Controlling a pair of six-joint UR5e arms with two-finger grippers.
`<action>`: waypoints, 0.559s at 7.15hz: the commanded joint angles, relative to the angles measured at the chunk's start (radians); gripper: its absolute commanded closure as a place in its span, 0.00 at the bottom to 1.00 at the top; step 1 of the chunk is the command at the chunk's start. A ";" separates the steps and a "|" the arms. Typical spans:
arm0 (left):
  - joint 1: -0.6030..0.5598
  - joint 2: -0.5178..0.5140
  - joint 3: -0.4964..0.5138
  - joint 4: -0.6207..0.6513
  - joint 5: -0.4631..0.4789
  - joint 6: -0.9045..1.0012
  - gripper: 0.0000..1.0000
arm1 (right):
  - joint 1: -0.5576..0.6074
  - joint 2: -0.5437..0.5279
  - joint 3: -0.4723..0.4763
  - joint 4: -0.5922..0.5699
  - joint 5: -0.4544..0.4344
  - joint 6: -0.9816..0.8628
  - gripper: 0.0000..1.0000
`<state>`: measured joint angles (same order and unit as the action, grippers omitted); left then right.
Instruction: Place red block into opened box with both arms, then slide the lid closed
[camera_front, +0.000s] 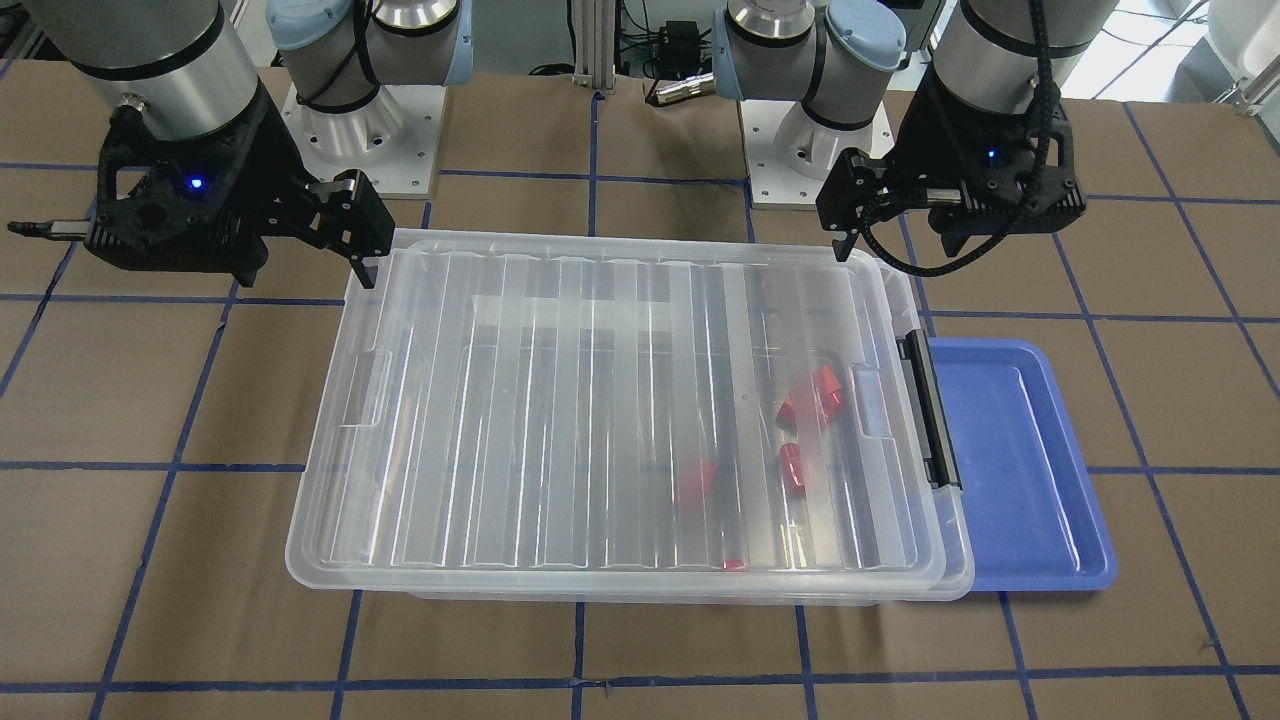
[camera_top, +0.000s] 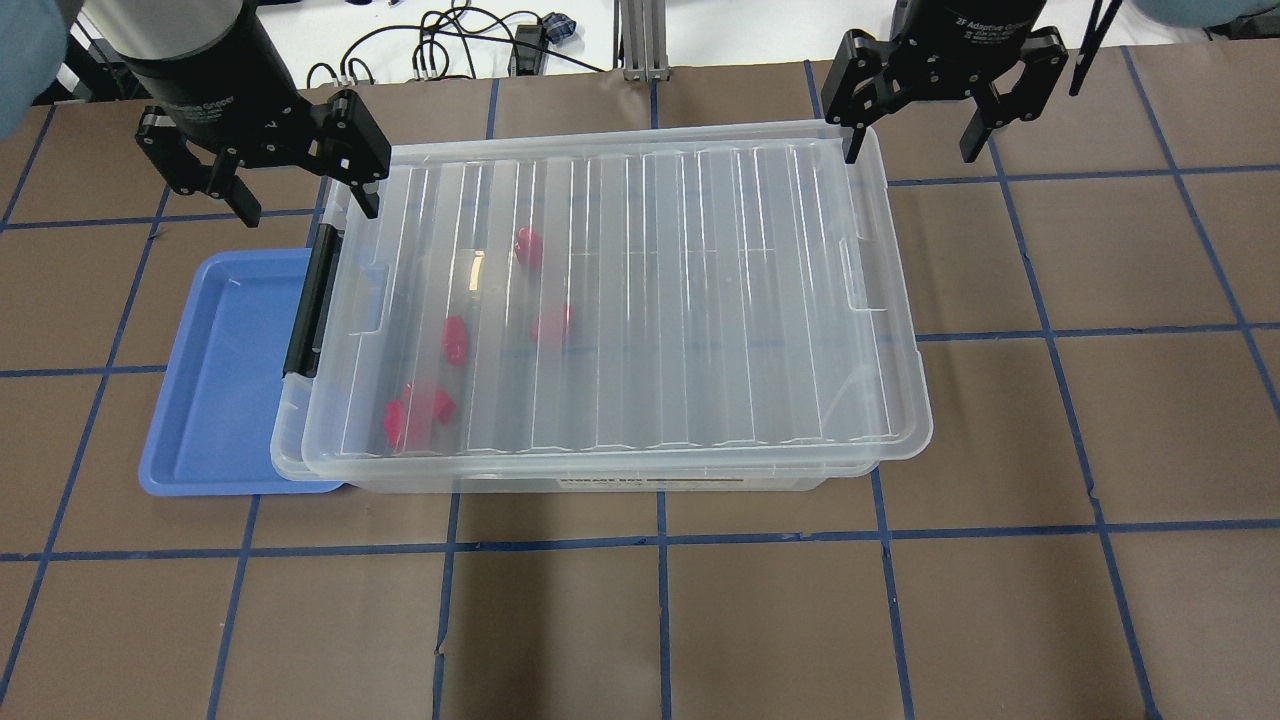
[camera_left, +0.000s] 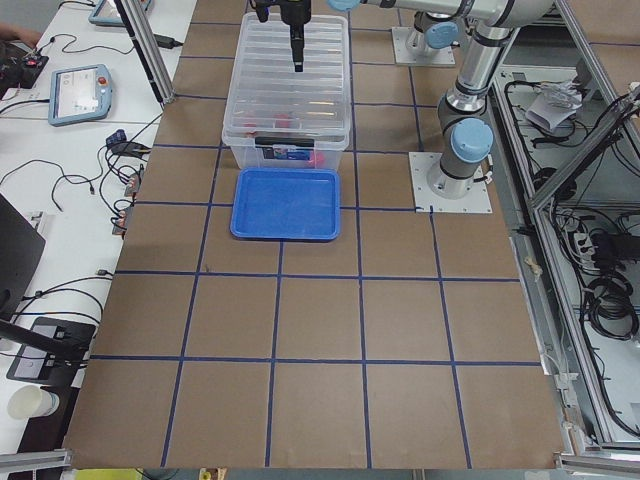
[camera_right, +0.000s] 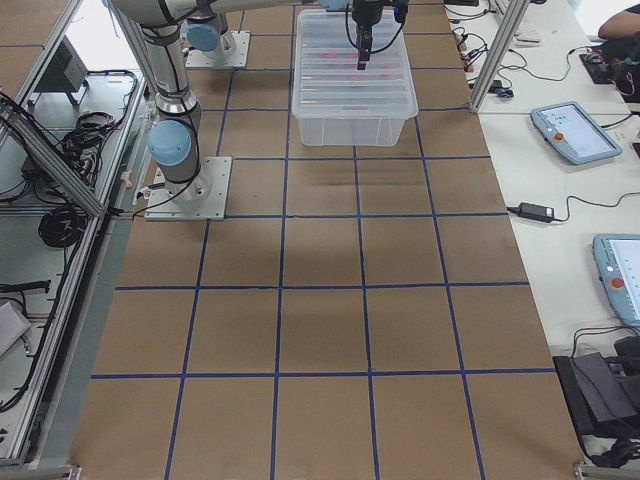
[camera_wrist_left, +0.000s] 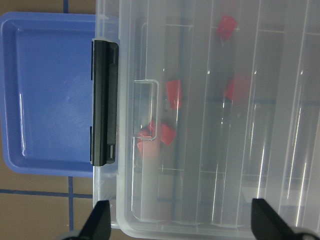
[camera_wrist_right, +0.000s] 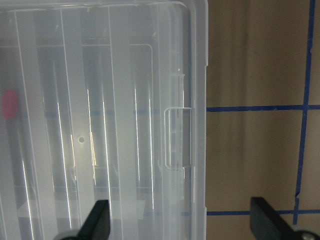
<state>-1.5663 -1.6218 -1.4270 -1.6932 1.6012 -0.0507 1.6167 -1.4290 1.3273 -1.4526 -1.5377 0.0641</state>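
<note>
Brown paper ruled with blue tape covers the table where two silver-grey arms work, the left arm and the right arm each reaching out over the middle of the surface. Between them sits the box, a long shallow bin of clear plastic, with its black latch at the end on the robot's left. The ribbed clear lid lies flat on top of the box, set slightly toward the robot's right, so that it overhangs that end and leaves a narrow strip of the rim bare by the latch. A blue tray rests just beside the latch end. The left gripper hangs above the latch end and the right gripper above the opposite end; both have their jaws spread wide, grip nothing and are clear of the lid. Several red blocks lie on the floor of the box, seen through the lid, all in the half nearer the latch, two of them touching in a small cluster.
</note>
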 joint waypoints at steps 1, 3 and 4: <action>-0.001 0.005 -0.003 0.000 0.002 0.000 0.00 | 0.000 -0.001 0.000 0.000 -0.001 -0.001 0.00; 0.000 -0.018 0.005 0.001 0.000 0.000 0.00 | 0.000 -0.011 0.000 0.000 0.001 -0.003 0.00; 0.006 0.005 0.011 0.001 -0.010 0.003 0.00 | 0.000 -0.025 0.001 0.005 0.001 -0.009 0.00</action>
<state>-1.5646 -1.6282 -1.4224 -1.6924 1.5988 -0.0498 1.6168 -1.4409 1.3270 -1.4518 -1.5362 0.0603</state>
